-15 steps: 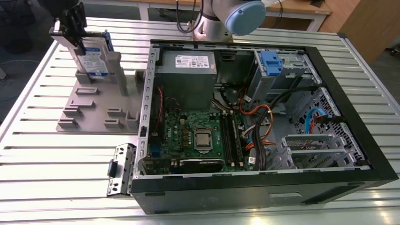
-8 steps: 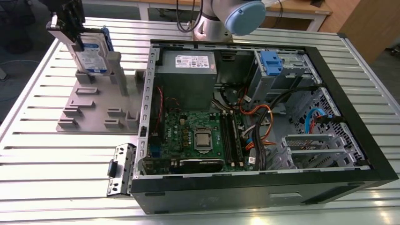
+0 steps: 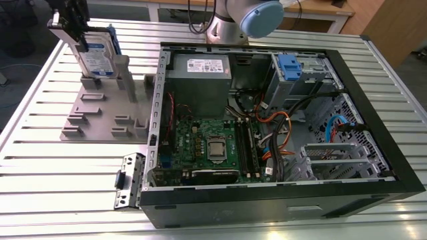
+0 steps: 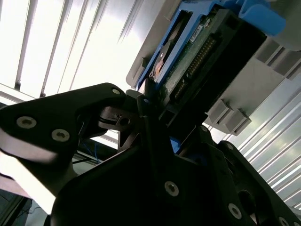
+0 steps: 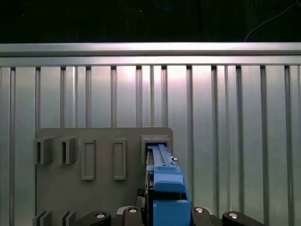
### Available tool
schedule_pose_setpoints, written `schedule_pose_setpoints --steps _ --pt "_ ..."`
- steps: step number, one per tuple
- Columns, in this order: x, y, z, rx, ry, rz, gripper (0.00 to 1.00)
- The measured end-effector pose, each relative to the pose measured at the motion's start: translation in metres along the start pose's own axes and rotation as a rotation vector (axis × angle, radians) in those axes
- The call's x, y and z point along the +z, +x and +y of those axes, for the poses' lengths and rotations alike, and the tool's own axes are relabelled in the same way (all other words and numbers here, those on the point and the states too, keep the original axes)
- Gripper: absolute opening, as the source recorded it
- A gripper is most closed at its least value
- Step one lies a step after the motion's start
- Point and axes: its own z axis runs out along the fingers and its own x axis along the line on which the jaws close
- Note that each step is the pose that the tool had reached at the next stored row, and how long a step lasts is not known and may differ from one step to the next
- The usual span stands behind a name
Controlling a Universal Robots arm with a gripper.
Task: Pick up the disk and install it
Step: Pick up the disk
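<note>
Disk [image 3: 97,52] upright in holder [image 3: 100,117] beside computer case [image 3: 267,206].

On my slatted metal table [image 3: 53,175] sits the open computer case [image 3: 220,212]. Beside it, on the exterior view's left, I see a grey slotted fixture [image 3: 93,120] and a metal bracket [image 3: 130,180].

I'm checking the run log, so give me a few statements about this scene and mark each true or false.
1. The disk stands upright in the grey holder. True.
2. The disk is inside the computer case. False: it is at the holder, outside the case, on the exterior view's left.
3. The hand is at the disk's top. True.
4. The case is closed. False: it lies open, with the motherboard showing.
5. The holder sits on a slatted metal table. True.
</note>
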Motion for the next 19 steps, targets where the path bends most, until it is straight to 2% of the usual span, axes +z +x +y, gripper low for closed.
schedule_pose_setpoints --steps 19 --pt "-0.0135 -0.0003 0.0 0.0 0.0001 -0.0002 0.36"
